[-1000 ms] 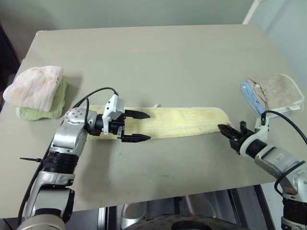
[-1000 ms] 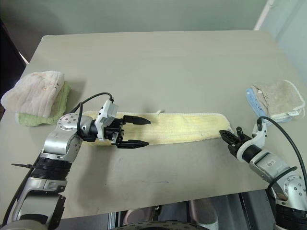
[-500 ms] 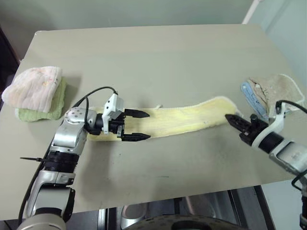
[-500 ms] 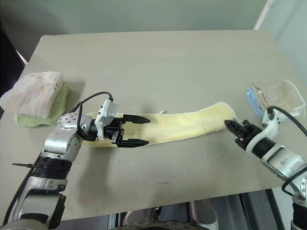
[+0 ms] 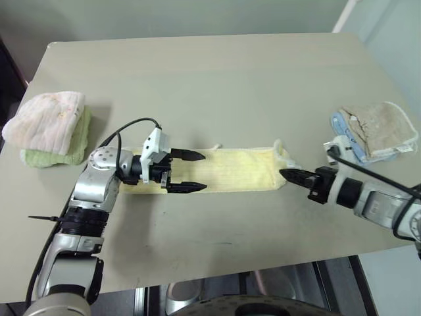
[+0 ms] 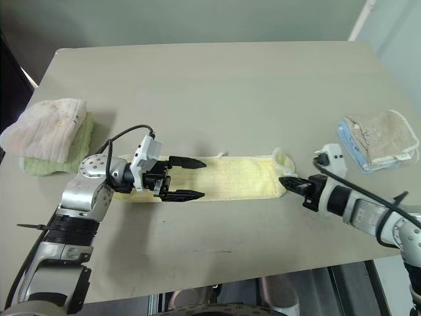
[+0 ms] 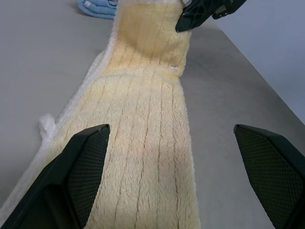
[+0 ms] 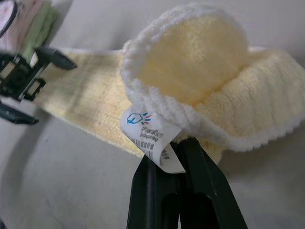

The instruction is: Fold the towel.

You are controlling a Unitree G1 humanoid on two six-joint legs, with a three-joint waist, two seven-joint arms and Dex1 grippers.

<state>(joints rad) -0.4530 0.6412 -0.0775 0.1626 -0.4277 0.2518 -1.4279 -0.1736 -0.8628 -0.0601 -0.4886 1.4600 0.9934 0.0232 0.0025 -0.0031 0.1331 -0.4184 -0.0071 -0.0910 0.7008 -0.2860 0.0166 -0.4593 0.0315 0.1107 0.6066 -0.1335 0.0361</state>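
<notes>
Right wrist view showed us the right gripper (image 8: 178, 157) clamped on the cream hem of the towel (image 5: 223, 170), just by its printed label (image 8: 152, 136); the pinched end curled up into a loose cup ahead of the fingers. We saw the rest of the pale yellow strip lying flat on the surface (image 5: 210, 79), running from that gripper across to the left gripper (image 5: 185, 172), whose fingers stood wide open, straddling the towel's other end without pinching it.

We judged the towel light, soft and limp: it sagged and buckled wherever it was unsupported, and its fluffy pile would grip the pads well. We thought the firmer hem at a corner the best place to hold.

Against the picture of a second earlier, the right gripper had lifted its end and carried it inward toward the left gripper, so the flat stretch looked shorter and the end had doubled up. The left gripper had kept its place and its wide spread.

Beyond the right gripper lay a beige towel on blue cloth (image 5: 371, 128); beyond the left, a pink and green stack (image 5: 49, 128).
</notes>
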